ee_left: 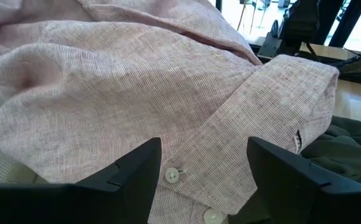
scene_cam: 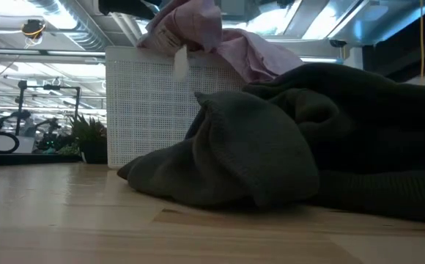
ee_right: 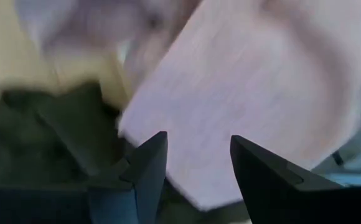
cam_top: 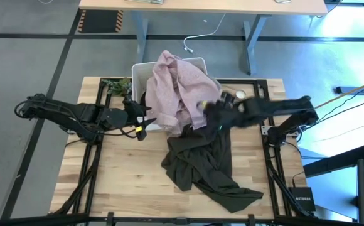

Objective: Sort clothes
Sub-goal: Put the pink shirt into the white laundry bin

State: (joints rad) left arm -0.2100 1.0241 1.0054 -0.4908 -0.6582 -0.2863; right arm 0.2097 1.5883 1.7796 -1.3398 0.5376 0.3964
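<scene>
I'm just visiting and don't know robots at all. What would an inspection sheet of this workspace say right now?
Surface: wooden table, bare at the front and left.
Job's things: dusty pink shirt draped over the white bin at the table's back; dark olive-grey garment spread on the wood in front of it.
Clutter: small green plant beside the bin.
Grippers: left gripper open, at the pink shirt's left edge; right gripper open, over the shirt's lower right edge.
Cables: yellow cable running off to the right; white cable on the floor behind.
Surroundings: desk behind the table; grey floor.
</scene>
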